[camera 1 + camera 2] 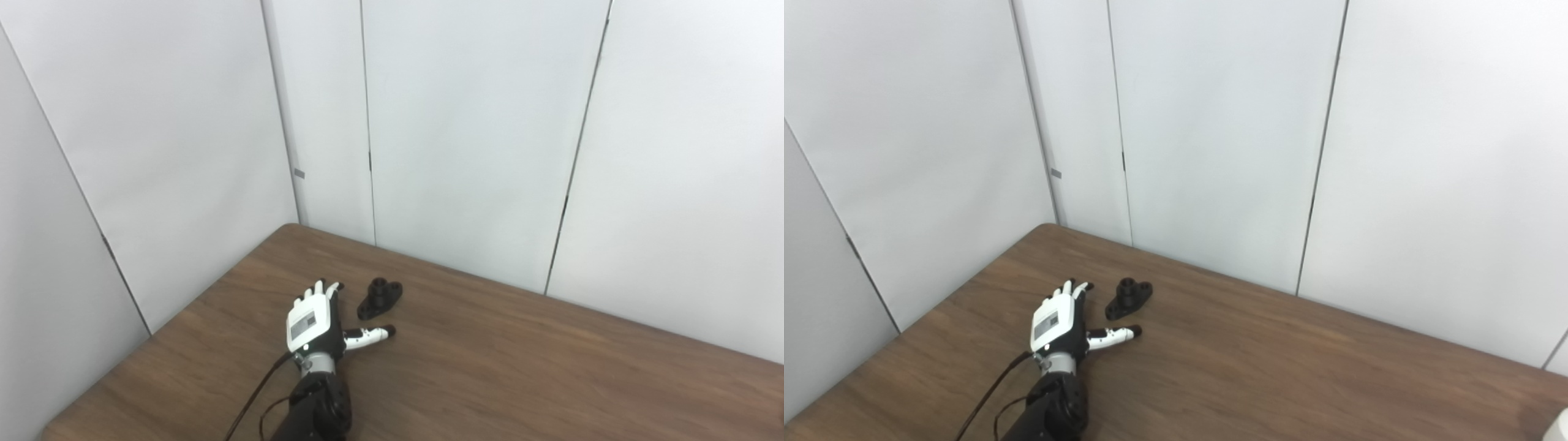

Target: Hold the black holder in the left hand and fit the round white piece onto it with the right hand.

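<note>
Left hand (315,324) rests spread and empty on the table (520,367), just beside the black holder (380,297) (not yet grasped). Reach step; closing around it comes next. Right hand unseen.

Black holder (380,297) lies flat on the tabletop.

Brown wood-grain table (527,367), pale grey wall panels (478,135) with dark seams behind it
</note>
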Controlling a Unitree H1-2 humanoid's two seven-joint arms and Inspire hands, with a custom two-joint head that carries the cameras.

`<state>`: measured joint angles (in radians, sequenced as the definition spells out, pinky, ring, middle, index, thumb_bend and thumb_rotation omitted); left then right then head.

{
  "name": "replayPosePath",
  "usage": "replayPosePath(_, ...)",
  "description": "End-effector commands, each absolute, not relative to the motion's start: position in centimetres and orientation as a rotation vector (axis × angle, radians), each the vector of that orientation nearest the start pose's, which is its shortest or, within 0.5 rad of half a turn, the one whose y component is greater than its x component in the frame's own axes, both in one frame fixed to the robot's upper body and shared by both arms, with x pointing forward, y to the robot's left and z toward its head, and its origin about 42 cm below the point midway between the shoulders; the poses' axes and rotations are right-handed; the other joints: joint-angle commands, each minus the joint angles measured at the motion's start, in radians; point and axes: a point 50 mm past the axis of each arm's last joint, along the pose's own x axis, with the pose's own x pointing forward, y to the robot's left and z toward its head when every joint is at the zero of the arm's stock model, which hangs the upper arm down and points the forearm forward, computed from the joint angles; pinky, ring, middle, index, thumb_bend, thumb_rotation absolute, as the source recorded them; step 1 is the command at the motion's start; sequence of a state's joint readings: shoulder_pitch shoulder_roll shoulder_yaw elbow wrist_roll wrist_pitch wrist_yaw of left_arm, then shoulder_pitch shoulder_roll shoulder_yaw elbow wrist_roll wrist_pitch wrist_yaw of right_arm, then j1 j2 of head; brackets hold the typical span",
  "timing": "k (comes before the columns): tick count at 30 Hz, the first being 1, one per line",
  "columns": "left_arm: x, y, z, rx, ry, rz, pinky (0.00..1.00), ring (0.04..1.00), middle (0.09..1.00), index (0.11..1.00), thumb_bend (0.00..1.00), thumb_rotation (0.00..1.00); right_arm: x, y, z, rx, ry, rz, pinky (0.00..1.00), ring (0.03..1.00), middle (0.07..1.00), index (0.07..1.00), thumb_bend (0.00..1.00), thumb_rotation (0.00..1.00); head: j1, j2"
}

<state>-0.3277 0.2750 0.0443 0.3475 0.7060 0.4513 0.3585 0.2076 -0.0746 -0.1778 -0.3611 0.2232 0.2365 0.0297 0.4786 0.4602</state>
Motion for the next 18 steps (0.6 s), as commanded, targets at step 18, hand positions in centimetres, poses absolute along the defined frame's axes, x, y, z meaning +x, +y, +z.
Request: replayPosePath(18,40.5,33.4,12.5,0.984,0.282,0.562,1.00,1.000,1.000,0.885,0.97,0.32,16.7,-28.3,11.5,0.120,0.153,-0.172,0.99,1.000,1.000,1.000,0.52,0.83,-0.026,0.004)
